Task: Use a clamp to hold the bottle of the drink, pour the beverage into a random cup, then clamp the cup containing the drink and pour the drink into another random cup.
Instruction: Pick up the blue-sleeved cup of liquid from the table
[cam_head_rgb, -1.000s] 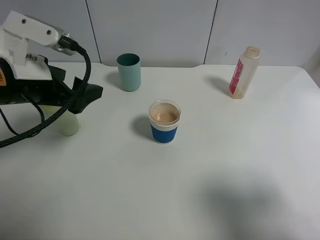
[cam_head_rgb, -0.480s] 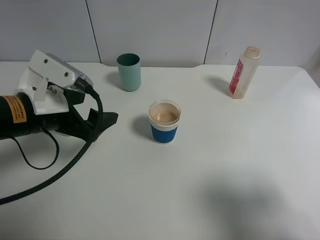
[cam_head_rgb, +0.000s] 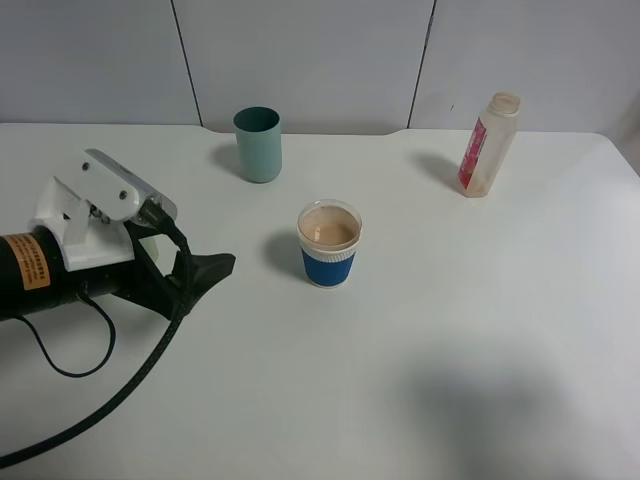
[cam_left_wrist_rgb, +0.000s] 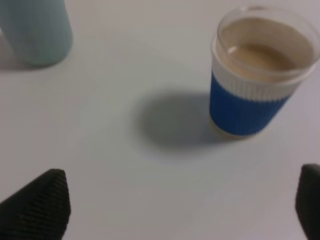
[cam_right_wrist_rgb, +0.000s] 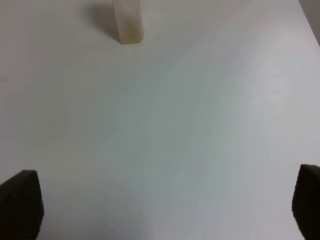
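Where it stands upright, the blue-banded cup (cam_head_rgb: 329, 262) holds beige drink (cam_head_rgb: 327, 232); rim white.

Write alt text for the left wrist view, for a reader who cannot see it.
A short blue-banded cup holding beige milky drink stands on a white table ahead of the open left gripper, clear of its black fingertips. A teal tumbler stands off to one side.

arm sticker (cam_head_rgb: 22, 262), bottle label (cam_head_rgb: 471, 150), both illegible
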